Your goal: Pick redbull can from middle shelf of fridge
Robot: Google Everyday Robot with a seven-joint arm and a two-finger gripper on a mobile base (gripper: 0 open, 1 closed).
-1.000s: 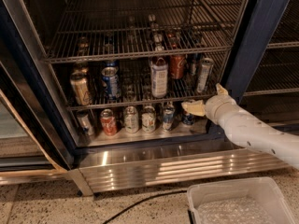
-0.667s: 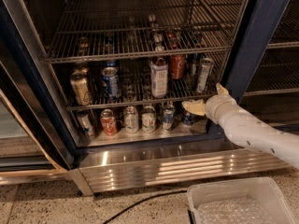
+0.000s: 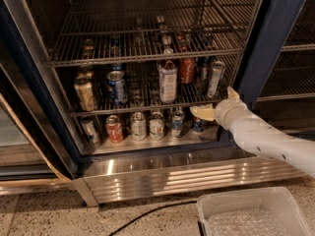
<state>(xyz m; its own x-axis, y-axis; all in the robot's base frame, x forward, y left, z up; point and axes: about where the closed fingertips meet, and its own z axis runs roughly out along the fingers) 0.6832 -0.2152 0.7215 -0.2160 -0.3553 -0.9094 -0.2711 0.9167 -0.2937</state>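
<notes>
Fridge (image 3: 271, 38) open. Middle shelf (image 3: 140, 98): redbull can (image 3: 215, 77) upright at right end, near front edge. Gripper (image 3: 217, 103) just below it, fingers apart, empty. Judgement: rise level, straddle can squarely, avoid neighbouring red can (image 3: 187, 70).

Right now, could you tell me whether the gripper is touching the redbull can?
Apart. The camera view shows the gripper below and just right of the redbull can, with the front edge of the middle shelf showing between them.
</notes>
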